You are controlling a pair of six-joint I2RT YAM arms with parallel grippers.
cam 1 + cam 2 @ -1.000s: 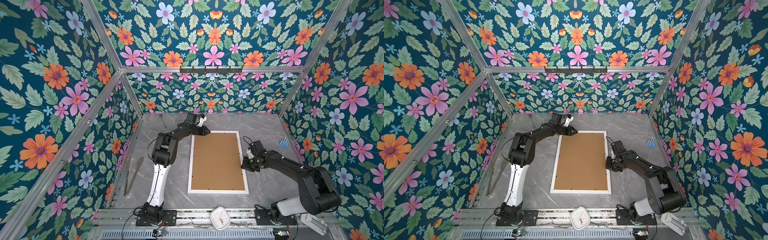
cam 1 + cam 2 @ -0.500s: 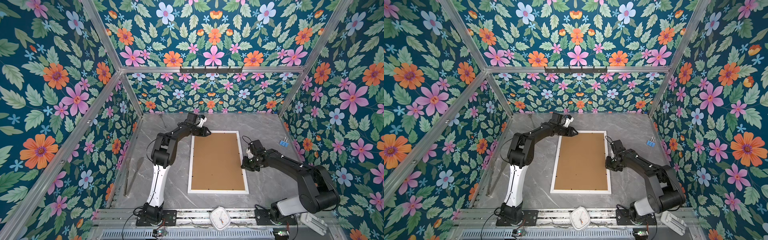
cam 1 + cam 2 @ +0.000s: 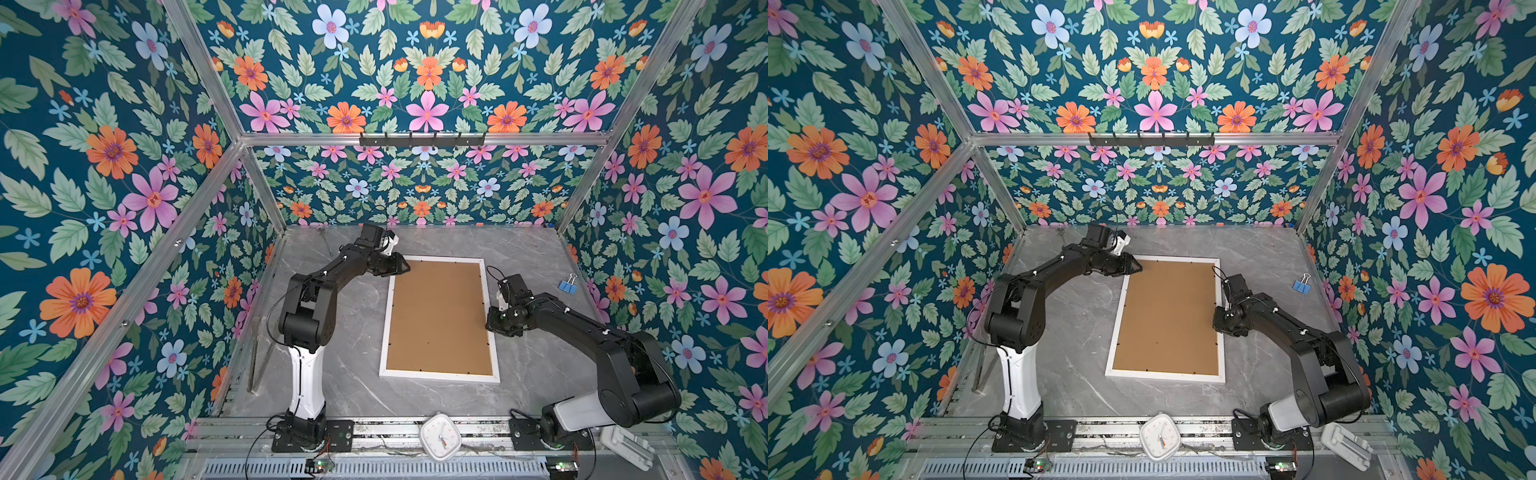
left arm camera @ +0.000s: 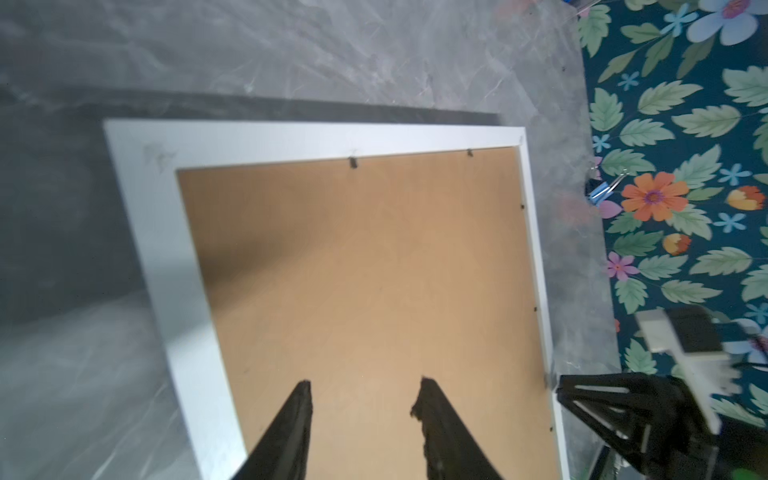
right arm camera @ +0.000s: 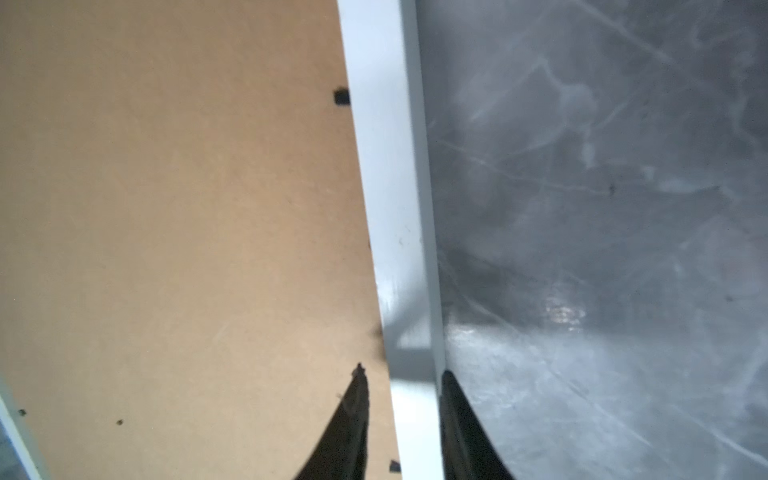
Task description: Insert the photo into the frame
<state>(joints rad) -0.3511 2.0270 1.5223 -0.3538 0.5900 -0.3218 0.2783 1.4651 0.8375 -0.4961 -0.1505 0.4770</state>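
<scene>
Grippers stand at two edges of one object: the large white rectangular picture frame with narrow moulded border (image 3: 438,377), lying flat and back-up on the grey marbled tabletop (image 3: 353,332) beneath them, its recess filled by a plain brown rectangular backing board (image 3: 438,316).

The left gripper (image 3: 405,268) hangs over the frame's far left corner. In the left wrist view its two black fingers (image 4: 291,428) are well apart with nothing between them. Bare brown board lies under the gap, and whether the tips touch it I cannot tell. Ahead of them the board runs to a white rail edged with small black tabs (image 4: 353,163).

The right gripper (image 3: 491,324) sits midway along the frame's right long rail. In the right wrist view it straddles that rail, jaws parted and not clamped. One finger (image 5: 353,415) is over the board, a strip of brown showing between it and the white edge. The other is at the rail's outer face, contact unclear.

Beyond the right gripper's outer side, well apart from it, a small blue metal binder clip (image 3: 566,286) lies on the tabletop. Behind both grippers, between the arm bases, a white rounded-square clock (image 3: 440,436) rests at the near edge.
</scene>
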